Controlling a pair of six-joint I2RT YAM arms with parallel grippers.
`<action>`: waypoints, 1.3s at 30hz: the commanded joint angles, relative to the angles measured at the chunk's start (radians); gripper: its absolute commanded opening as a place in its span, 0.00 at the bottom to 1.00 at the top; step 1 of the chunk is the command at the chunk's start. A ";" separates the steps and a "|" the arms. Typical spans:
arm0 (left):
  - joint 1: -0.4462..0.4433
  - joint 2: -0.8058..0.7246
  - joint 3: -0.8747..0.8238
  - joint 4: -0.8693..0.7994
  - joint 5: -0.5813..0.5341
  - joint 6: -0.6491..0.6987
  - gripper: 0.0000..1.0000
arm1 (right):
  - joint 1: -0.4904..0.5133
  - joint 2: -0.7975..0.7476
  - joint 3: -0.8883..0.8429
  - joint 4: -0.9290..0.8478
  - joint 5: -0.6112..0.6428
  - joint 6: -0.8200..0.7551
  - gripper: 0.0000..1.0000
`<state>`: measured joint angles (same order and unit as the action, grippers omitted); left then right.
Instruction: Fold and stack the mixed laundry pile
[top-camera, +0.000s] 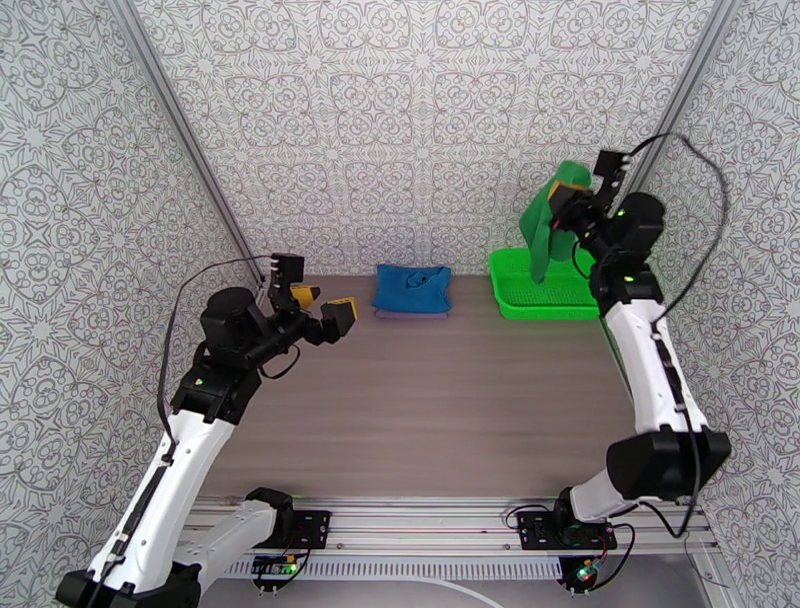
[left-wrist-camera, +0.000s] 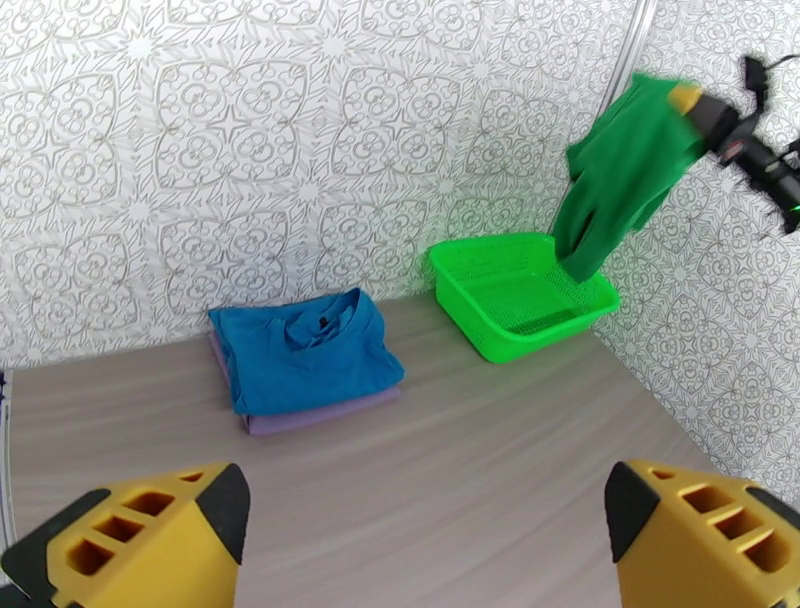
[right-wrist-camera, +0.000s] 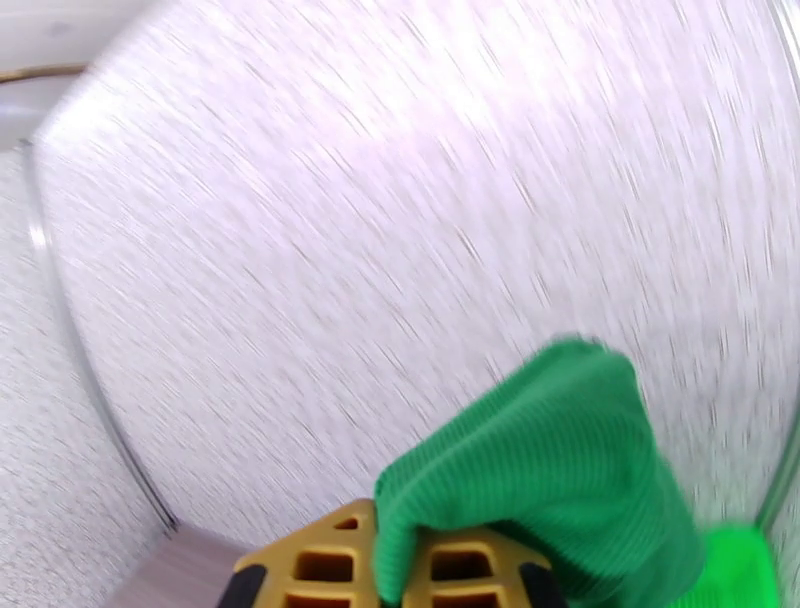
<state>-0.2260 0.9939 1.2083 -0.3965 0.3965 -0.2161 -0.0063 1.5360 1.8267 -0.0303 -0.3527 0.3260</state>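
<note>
A dark green garment (top-camera: 545, 225) hangs in the air at the far right of the table, pinched at its top edge by the right gripper (top-camera: 570, 195). In the right wrist view, the ribbed green cloth (right-wrist-camera: 560, 470) bunches over the yellow fingers (right-wrist-camera: 320, 560), which are closed tight on it. The garment drapes straight down, and its lower end reaches into a bright green mesh basket (top-camera: 520, 300) against the back wall; whether the cloth touches the basket floor cannot be told.

To the left of the basket, apart from it, a bright blue garment (left-wrist-camera: 305, 350) lies folded on the table, collar uppermost. It sits squarely on a folded lavender-grey garment (left-wrist-camera: 320, 412) – only a thin edge of the lower one shows along the front and left sides.

The left gripper (top-camera: 323, 305) hovers above the wooden table (top-camera: 420, 400) on the near left side, well apart from the stack. Its yellow fingers (left-wrist-camera: 150, 530) are spread wide – nothing is between them.
</note>
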 joint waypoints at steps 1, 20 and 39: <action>0.003 -0.013 0.022 -0.075 0.047 0.004 0.98 | 0.038 -0.022 0.114 -0.128 -0.057 0.009 0.00; -0.149 -0.088 -0.054 -0.403 -0.102 -0.035 0.94 | 0.481 -0.337 -0.814 -0.241 0.250 0.307 0.00; -0.361 0.170 -0.385 -0.152 -0.259 -0.350 0.87 | 0.506 -0.213 -0.694 -0.687 0.189 -0.052 0.63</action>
<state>-0.5991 1.1515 0.8574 -0.6685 0.1329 -0.4709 0.4770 1.1847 1.0241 -0.6586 -0.0280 0.4175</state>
